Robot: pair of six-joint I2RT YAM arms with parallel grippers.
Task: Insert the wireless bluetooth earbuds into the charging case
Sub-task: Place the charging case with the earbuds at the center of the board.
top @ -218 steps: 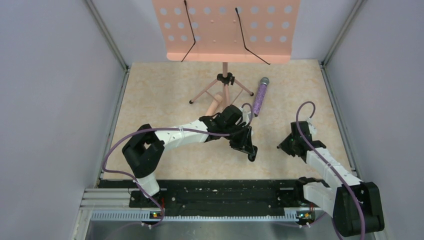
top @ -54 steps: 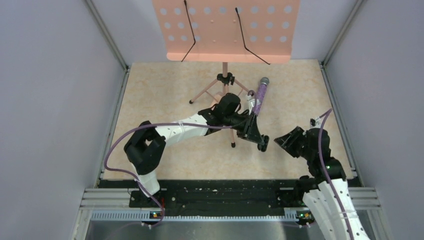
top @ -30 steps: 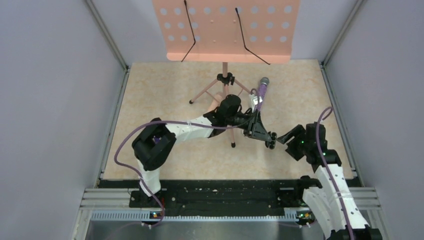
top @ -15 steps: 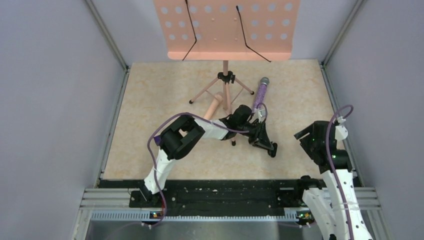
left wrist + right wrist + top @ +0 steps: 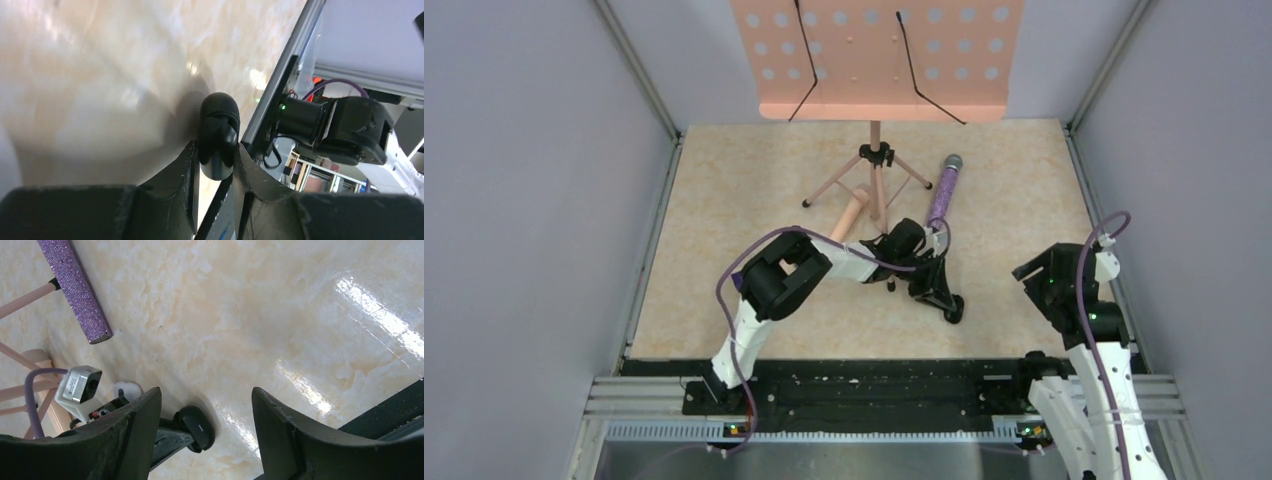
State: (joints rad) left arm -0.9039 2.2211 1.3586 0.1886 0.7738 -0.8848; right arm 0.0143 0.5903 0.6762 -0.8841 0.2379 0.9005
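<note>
Charging case (image 5: 219, 112) is clenched between the left pincer's (image 5: 216, 152) fingers, low over the worktop (image 5: 100, 75). Only the right wrist view shows its smooth top with a pale mark; its contents are hidden. That view also shows a small white piece (image 5: 127, 388) near it and a purple microphone (image 5: 75, 290) at upper left. The right pincer (image 5: 205, 395) is released, spread wide.

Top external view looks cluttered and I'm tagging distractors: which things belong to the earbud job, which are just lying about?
Job: small smooth black oval charging case, gripped in the left fingers; small white rounded piece, possibly an earbud.
Lying about: glittery purple microphone; pink perforated music stand; pale pink cylinder.
</note>
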